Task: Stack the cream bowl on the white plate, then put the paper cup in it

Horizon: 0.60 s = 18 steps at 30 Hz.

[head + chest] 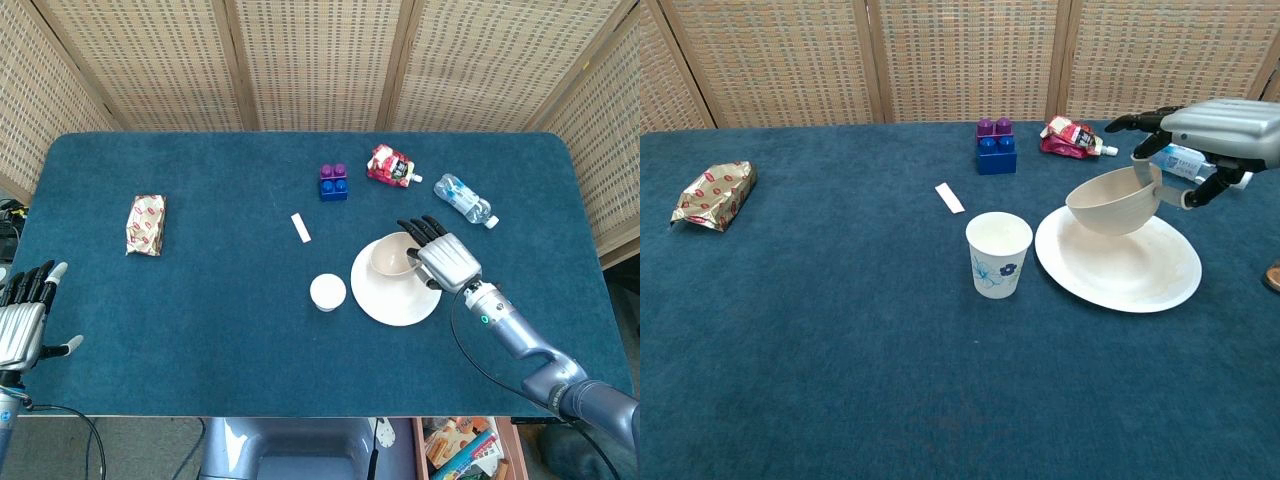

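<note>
My right hand (443, 260) (1210, 130) holds the cream bowl (391, 258) (1110, 201) by its right rim. The bowl hangs tilted just above the far part of the white plate (390, 295) (1130, 278); whether it touches the plate I cannot tell. The paper cup (327, 292) (998, 254) stands upright just left of the plate, apart from it. My left hand (22, 320) is at the table's front left edge with fingers apart and nothing in them.
A purple-and-blue block (333, 183) (995, 146), a red pouch (389, 166) (1072, 136) and a water bottle (464, 199) lie behind the plate. A white paper strip (300, 227) (949, 197) lies nearby. A gold snack packet (146, 224) (714, 194) is at the left.
</note>
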### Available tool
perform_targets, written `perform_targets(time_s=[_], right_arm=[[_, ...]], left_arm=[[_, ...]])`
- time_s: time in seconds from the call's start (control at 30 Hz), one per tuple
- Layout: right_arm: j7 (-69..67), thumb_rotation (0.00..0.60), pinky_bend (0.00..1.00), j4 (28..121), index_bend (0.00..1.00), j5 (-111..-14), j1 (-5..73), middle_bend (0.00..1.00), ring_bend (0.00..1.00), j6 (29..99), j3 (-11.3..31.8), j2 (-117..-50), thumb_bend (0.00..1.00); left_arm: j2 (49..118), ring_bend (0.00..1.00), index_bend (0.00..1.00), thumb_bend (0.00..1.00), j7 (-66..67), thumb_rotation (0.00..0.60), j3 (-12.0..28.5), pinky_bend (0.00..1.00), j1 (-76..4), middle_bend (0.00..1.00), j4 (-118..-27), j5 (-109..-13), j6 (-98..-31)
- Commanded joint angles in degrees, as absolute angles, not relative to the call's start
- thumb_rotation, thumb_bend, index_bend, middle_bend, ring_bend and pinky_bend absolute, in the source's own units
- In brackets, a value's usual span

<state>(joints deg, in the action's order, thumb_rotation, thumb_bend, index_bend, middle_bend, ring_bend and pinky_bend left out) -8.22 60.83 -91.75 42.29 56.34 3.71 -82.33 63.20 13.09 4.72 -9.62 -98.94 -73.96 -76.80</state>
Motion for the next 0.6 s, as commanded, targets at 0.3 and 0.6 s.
perform_targets(time_s=[0.3, 0.6], right_arm=[[-6.30, 0.600, 0.00, 59.37, 0.61, -91.33, 42.20, 0.00, 0.00, 56.09, 2.53, -84.00, 0.52], [-7.31, 0.600, 0.00, 60.60, 0.28, -92.40, 41.70, 0.00, 0.00, 56.75, 0.80, -83.58, 0.36]], left_arm=[[63.16, 0.00, 0.00, 0.00, 12.82, 0.600, 4.46, 0.00, -9.57, 0.00, -98.97, -74.19, -77.11], [63.15, 0.00, 0.00, 0.00, 12.74, 0.600, 4.33, 0.00, -9.55, 0.00, -98.98, -74.30, -77.31]])
